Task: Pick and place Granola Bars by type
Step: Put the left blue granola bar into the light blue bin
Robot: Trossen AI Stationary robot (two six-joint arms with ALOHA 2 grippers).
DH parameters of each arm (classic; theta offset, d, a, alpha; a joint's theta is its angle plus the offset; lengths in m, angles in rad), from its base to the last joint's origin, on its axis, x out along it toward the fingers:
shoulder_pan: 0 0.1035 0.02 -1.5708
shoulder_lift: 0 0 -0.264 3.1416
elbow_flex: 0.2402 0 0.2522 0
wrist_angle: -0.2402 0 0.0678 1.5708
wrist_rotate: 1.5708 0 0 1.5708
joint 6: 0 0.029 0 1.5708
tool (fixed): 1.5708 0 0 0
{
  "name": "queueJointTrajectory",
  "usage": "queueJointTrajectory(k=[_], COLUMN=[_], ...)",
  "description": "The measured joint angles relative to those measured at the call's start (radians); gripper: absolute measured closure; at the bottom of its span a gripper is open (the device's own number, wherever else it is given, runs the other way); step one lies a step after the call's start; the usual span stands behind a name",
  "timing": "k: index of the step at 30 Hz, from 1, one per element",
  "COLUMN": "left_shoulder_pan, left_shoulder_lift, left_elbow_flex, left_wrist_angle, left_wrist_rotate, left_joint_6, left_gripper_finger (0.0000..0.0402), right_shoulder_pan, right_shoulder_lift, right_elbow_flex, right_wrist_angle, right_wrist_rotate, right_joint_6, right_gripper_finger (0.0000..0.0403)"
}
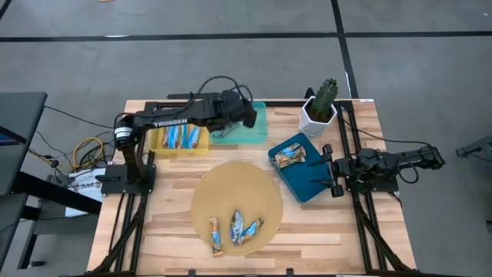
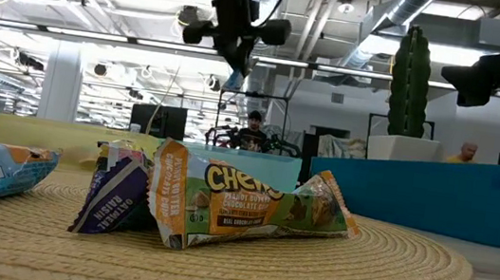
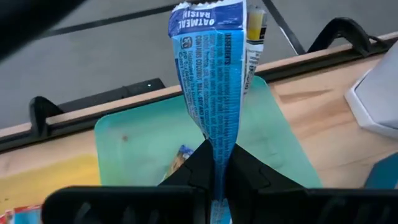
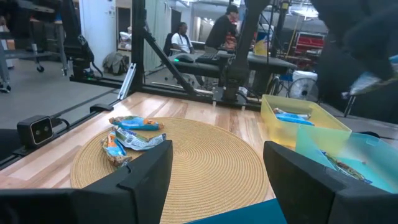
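My left gripper (image 1: pixel 250 115) hangs above the teal tray (image 1: pixel 257 132) at the table's far side, shut on a blue granola bar (image 3: pixel 211 68). One bar (image 3: pixel 180 158) lies in the teal tray below it. Blue bars (image 1: pixel 181 137) lie in the yellow tray (image 1: pixel 160 146), and a tan bar (image 1: pixel 290 155) lies in the dark blue tray (image 1: pixel 304 183). Several bars (image 1: pixel 234 229) lie on the round woven mat (image 1: pixel 237 192). My right gripper (image 4: pixel 217 180) waits open at the table's right, beside the dark blue tray. My left gripper pinches one end of the blue bar's wrapper (image 3: pixel 219 155) between its two fingers (image 3: pixel 245 171). The fingers slant down toward the table's far side. The bar sticks out lengthwise past the fingertips, lifted clear above the teal tray.
A potted cactus (image 1: pixel 321 104) in a white pot stands at the far right, close to the teal and dark blue trays. Black frame rails (image 1: pixel 342 131) run along the table's edges. Bare wood shows around the mat.
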Motion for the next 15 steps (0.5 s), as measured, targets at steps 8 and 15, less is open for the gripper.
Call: queueJointTrajectory(k=[8,15], left_shoulder_pan=[0.089,0.128], left_shoulder_lift=[0.04,0.125], left_elbow_flex=[0.002,0.0], left_wrist_angle=[0.096,0.094], left_wrist_rotate=[0.085,0.145], left_joint_6=[0.115,0.141], left_gripper_finger=[0.0381,0.0381], right_shoulder_pan=[0.0,0.0], right_shoulder_lift=[0.0,0.0], right_elbow_flex=[0.0,0.0], right_wrist_angle=[0.0,0.0], right_wrist_rotate=[0.0,0.0], right_joint_6=[0.0,0.0], right_gripper_finger=[0.0159,0.0159])
